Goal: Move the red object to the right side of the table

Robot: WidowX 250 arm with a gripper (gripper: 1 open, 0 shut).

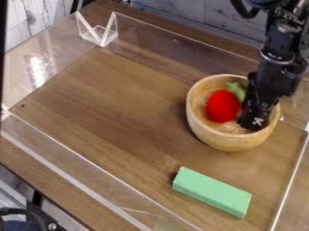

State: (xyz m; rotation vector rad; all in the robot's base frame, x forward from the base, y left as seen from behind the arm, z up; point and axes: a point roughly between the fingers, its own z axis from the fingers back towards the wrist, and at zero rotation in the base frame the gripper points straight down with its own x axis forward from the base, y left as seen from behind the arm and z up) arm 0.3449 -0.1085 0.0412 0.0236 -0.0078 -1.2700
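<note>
Matte red, the ball-shaped toy fruit (222, 106) sits inside the round wooden bowl (204, 129) as the black gripper (250, 118) reaches in beside it, fingertip spacing unclear; securing the fruit seems next.

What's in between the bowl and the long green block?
Just a narrow strip of bare brown tabletop separates the wooden bowl from the green block, as the camera view shows.

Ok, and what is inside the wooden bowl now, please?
Inside the bowl I see the red ball-shaped fruit with its green stem piece. The gripper reaches in and covers the right part, so that cannot be seen.
</note>
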